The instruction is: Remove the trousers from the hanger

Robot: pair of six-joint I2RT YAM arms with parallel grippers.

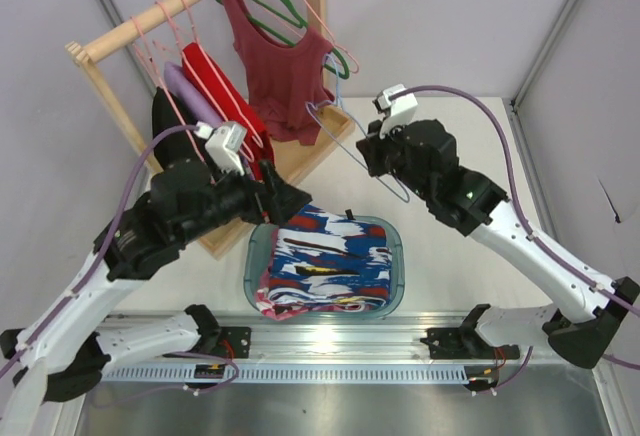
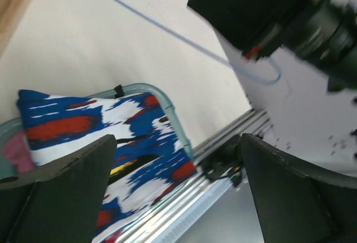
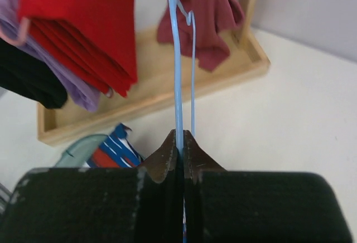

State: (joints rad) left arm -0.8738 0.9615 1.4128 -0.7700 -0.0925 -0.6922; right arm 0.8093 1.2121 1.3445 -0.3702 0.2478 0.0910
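The royal blue trousers [image 1: 325, 261] with white and red patches lie bunched in the teal basin [image 1: 397, 274], free of the hanger. They also show in the left wrist view [image 2: 83, 126] and the right wrist view [image 3: 114, 148]. My right gripper [image 1: 368, 161] is shut on the thin light-blue wire hanger [image 1: 393, 186] and holds it bare above the table, right of the rack. The wire runs up from the closed jaws [image 3: 177, 76]. My left gripper [image 1: 292, 204] is open and empty high above the basin, its fingers [image 2: 56, 193] wide apart.
A wooden rack [image 1: 300, 156] stands at the back left with pink hangers, a green hanger [image 1: 285, 11], a dark-red tank top [image 1: 280, 66] and folded red cloth [image 1: 215, 91]. Purple and black garments hang beside them. A metal rail [image 1: 330, 341] runs along the near edge.
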